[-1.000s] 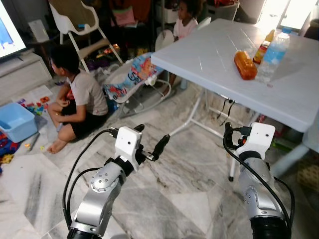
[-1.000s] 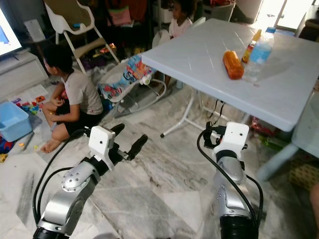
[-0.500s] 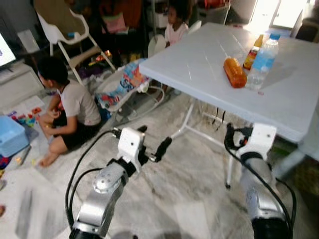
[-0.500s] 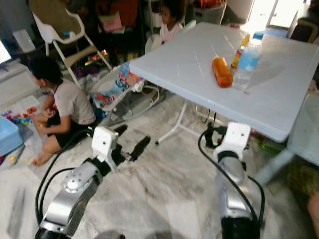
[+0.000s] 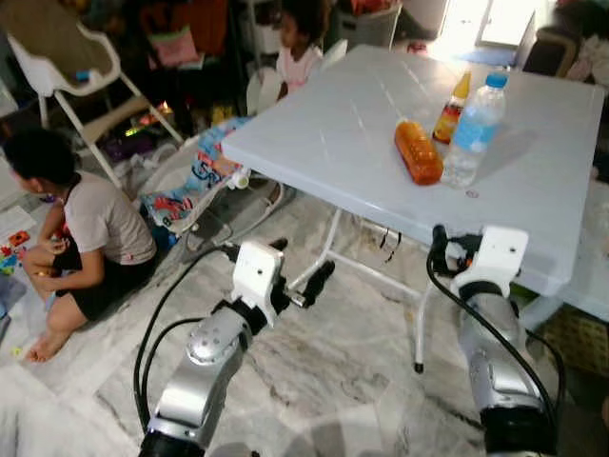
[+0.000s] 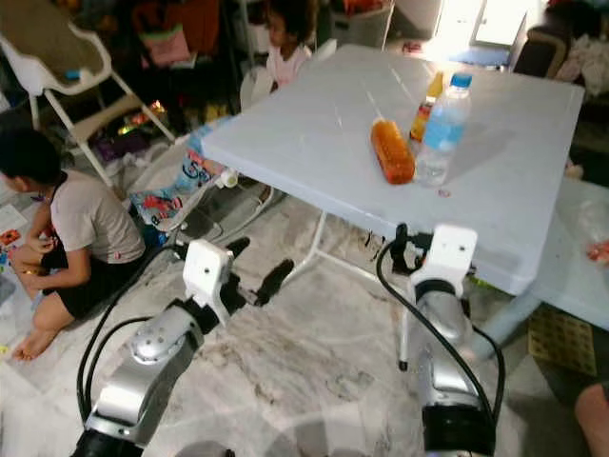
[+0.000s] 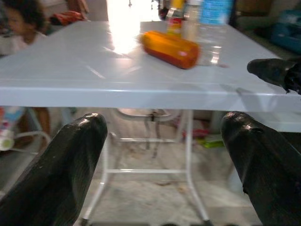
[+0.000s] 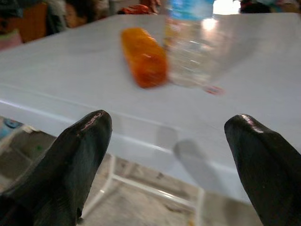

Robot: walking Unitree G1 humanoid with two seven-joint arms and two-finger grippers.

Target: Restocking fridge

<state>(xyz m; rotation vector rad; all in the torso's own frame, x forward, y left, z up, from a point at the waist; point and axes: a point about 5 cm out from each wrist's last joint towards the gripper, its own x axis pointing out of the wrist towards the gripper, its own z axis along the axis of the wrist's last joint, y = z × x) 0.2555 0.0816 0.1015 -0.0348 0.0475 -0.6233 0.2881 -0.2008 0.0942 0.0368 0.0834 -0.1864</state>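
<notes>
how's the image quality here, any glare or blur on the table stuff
Left wrist view: strong window glare washes across the white table behind the orange bottle, which is slightly soft. Right wrist view: the water bottle and orange bottle are blurred, and the near black fingers are fairly sharp. Eye views: fairly sharp, with a bright overexposed doorway at the top.

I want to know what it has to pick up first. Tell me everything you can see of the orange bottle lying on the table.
The orange bottle is a stubby, rounded container, orange all over, of what looks like plastic. It lies on its side on the pale folding table, long axis running away from the robot. Just to its right stands a clear water bottle with a blue cap, close by or touching it; behind is a sauce bottle. No gripper touches it. Its cap and label cannot be made out.
</notes>
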